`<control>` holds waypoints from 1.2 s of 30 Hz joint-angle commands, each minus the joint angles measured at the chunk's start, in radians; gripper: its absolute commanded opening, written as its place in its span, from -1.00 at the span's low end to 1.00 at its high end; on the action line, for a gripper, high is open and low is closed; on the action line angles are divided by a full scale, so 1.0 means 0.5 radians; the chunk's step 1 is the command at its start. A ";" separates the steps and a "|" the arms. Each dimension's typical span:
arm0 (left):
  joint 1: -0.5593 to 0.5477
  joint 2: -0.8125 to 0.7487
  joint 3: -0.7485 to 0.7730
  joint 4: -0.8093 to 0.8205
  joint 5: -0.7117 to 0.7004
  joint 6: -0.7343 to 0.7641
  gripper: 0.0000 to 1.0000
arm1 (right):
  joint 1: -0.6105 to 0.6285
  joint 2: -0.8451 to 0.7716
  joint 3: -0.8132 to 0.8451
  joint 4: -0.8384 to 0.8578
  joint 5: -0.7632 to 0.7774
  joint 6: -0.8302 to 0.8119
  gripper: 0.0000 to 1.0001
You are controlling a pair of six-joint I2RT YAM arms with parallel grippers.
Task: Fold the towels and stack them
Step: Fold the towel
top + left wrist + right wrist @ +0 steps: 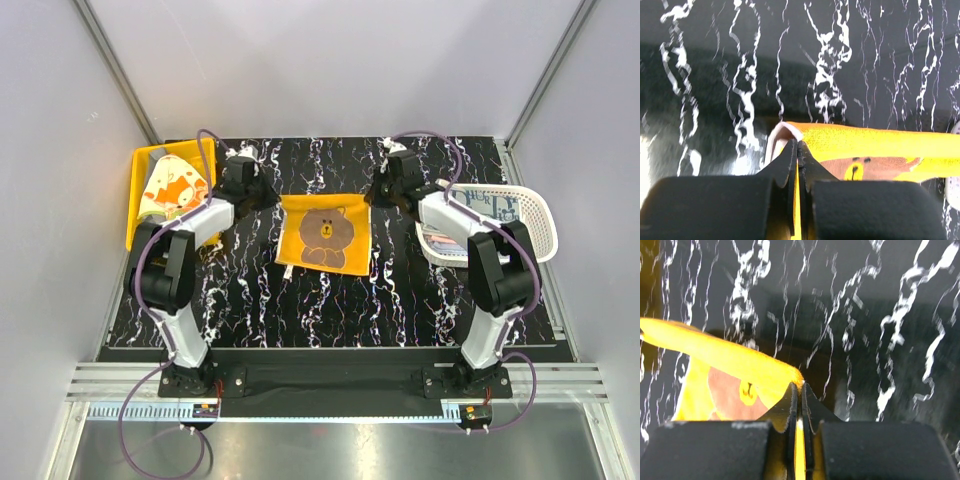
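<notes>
— Two far corners of the orange-yellow towel (322, 232) lying on the tabletop (400, 300): who holds them?
— Left jaws pinch one, right jaws the other; both corners vanish between the fingers (782, 164). At the sides, yellow bin (138, 218) and white basket (538, 216) half hide more towels (172, 188).

Yellow bin (134, 205) blocks the far-left corner; white basket (546, 218) blocks the right edge; orange towel (322, 232) occupies the centre. Open tabletop (330, 312) spans the near edge.

My top camera looks down from behind my bases over the marbled table (400, 290), while my wrist cameras peer closely past the left gripper (798, 144) and right gripper (801, 386), all sharing the orange bear towel (322, 232).
</notes>
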 commanded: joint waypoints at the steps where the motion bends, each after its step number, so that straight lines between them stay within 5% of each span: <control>1: 0.012 -0.207 -0.126 0.108 -0.106 -0.011 -1.00 | 0.042 -0.163 -0.192 0.159 -0.073 0.040 -0.95; 17: -0.145 -0.676 -0.773 0.173 -0.125 -0.020 -1.00 | 0.223 -0.559 -0.751 0.227 0.081 0.160 -0.95; 36: -0.225 -0.907 -0.930 0.081 -0.195 0.017 -1.00 | 0.293 -0.860 -1.018 0.239 0.121 0.240 -0.94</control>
